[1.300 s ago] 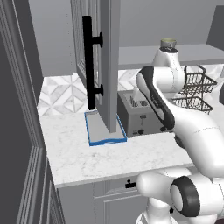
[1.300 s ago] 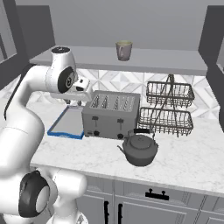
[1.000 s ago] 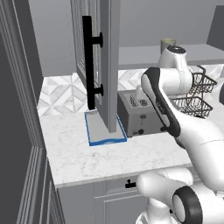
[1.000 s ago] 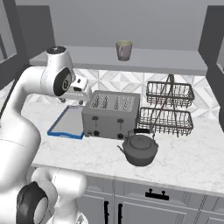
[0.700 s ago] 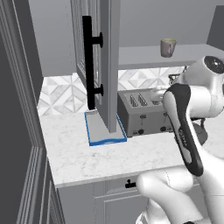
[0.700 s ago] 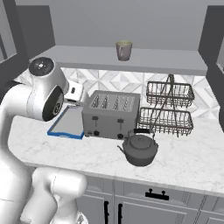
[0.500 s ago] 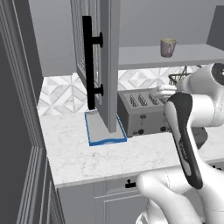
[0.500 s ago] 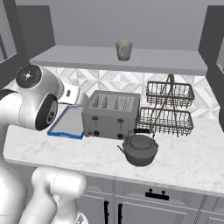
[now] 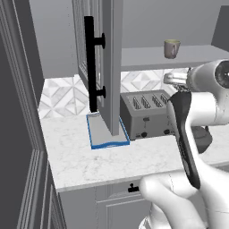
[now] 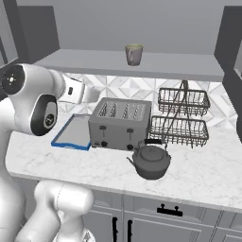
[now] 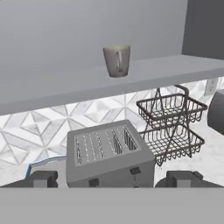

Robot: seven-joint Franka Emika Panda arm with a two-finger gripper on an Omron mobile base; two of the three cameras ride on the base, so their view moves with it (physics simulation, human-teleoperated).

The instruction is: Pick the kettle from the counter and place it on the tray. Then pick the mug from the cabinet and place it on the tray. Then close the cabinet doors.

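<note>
Tray [image 10: 73,132] lies on the counter [image 10: 198,172] left of the toaster [image 10: 119,124]; gripper [image 11: 116,179] spread wide and empty in front of the toaster; kettle [image 10: 151,161] sits before the toaster's right end, apart from the fingers [image 11: 43,179].

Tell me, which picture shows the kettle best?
The right base view: the whole kettle sits unblocked on the counter, in front of the toaster. In the left base view the arm hides most of it. In the hand view it does not show.
</note>
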